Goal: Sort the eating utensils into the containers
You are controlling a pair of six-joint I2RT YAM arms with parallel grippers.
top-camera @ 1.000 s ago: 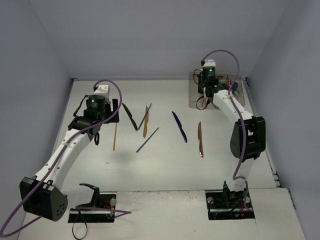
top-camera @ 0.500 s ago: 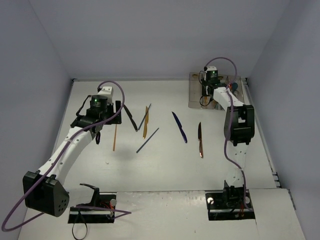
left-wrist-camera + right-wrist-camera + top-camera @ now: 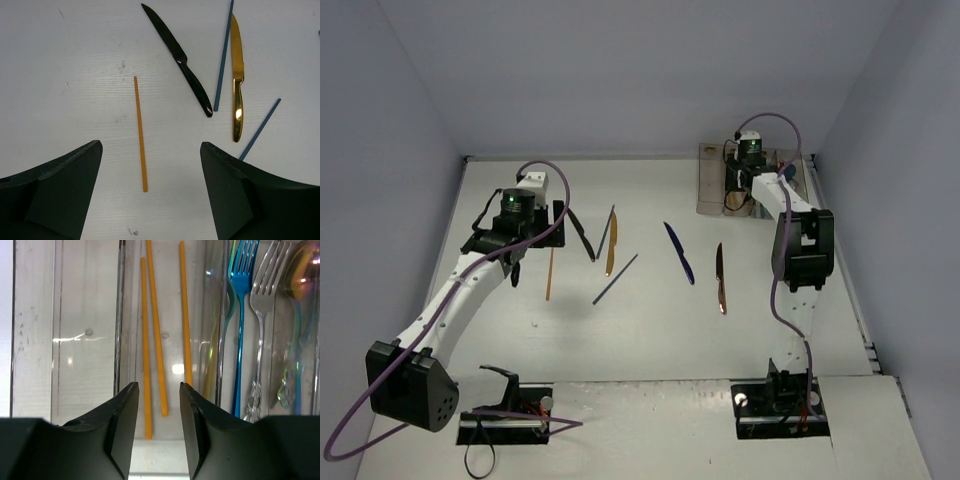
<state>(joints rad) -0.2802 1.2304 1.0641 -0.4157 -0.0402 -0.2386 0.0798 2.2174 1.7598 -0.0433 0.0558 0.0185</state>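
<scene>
Seven utensils lie loose on the worktop. Left to right in the top view: orange chopstick, black knife, far blue stick, gold knife, near blue stick, purple knife, copper knife. The purple and copper knives sit well apart from the left cluster.

Left gripper: jaws wide apart, nothing held, over the left part of the worktop.
- Wrist view: the orange chopstick lies flat, running lengthwise into the gap between the fingers and touching neither.
- The black knife sits up and to the right of it, slanted, serrated edge showing.
- The far blue stick and gold knife lie just beside each other, roughly parallel.
- The near blue stick slants off near the gold knife's handle end.

Right gripper: at the far right corner, over the bins. Jaws are a narrow gap apart and grip nothing that I can see.
- Wrist view: three binned chopsticks lie lengthwise in the bin directly under the gripper.
- The bin to the right in this view holds a blue fork and a silver fork, side by side, tines away.
- Further right is an iridescent spoon; I cannot tell whether it is in the same bin or the next.
</scene>
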